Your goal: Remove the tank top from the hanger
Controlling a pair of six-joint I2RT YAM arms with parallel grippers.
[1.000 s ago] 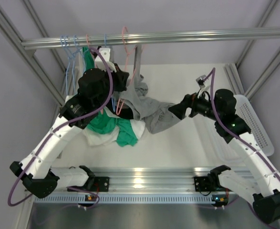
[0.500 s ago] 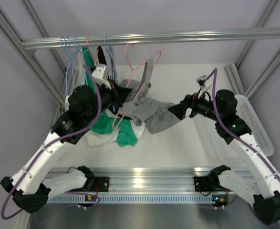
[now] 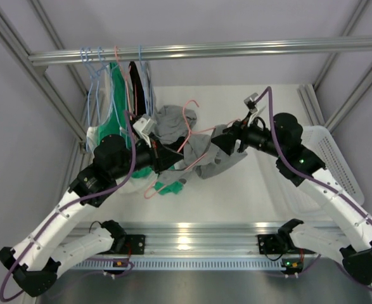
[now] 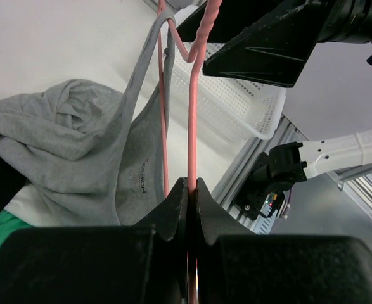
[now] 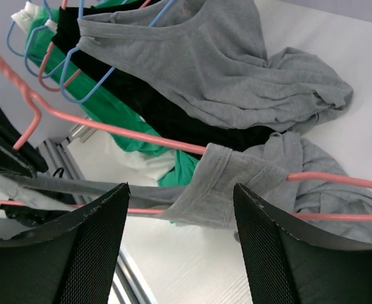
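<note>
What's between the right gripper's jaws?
Right wrist view: the grey tank top strap, draped over the pink hanger wire, sits in the gap between the open jaws.

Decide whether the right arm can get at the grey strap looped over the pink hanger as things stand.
Probably yes. The right gripper stands open with the grey strap just ahead of it and nothing between them, and the left gripper clamps the pink hanger steady.

Matt cloth tank top [image 4: 78,152], plastic-coated hanger [image 4: 191,126]
</note>
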